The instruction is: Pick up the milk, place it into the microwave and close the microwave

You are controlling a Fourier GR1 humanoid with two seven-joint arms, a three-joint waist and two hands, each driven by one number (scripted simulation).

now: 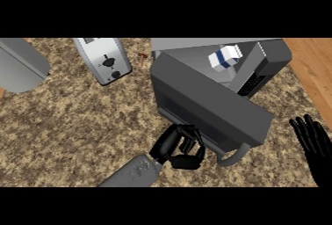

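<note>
Milk (224, 58) lying inside microwave (272, 57), placing done. Left hand (180, 147), fingers curled and holding nothing, pressing against open door (207, 105) near handle (235, 157), probably swinging it closed. Right hand (316, 145) resting at right edge, fingers straight.

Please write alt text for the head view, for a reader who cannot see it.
The milk sits inside the microwave, whose door stands half open, with the left hand curled against its outer face. The right hand rests open at the right edge.
</note>
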